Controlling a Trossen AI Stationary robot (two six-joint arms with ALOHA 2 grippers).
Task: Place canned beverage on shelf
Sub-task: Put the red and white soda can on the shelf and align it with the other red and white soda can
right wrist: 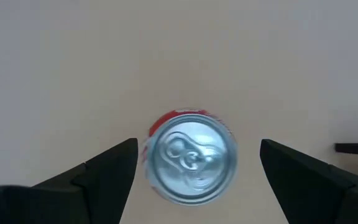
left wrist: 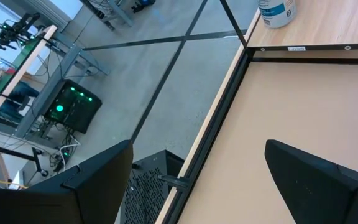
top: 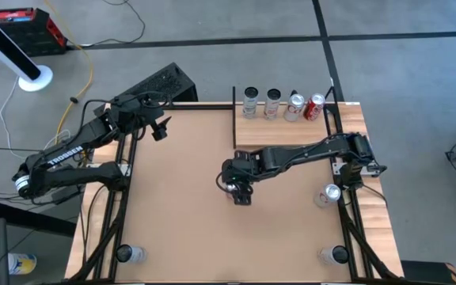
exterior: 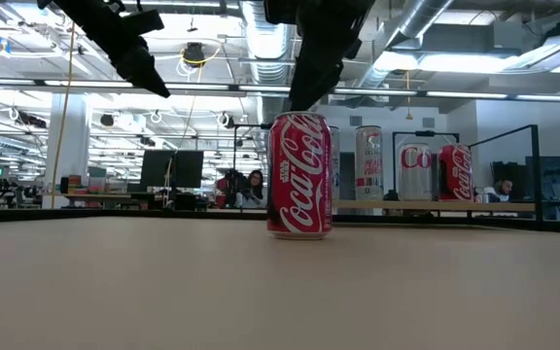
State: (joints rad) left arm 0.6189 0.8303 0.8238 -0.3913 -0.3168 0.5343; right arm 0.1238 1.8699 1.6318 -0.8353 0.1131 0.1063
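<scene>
The right claw (right wrist: 194, 165) hangs spread wide directly above the upright red can (right wrist: 191, 158), fingers clear of it.

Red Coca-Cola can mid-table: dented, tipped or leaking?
Nothing stands out. The red Coca-Cola can stands upright on the brown tabletop, undented and dry around its base, with the right gripper above it, jaws open.
</scene>
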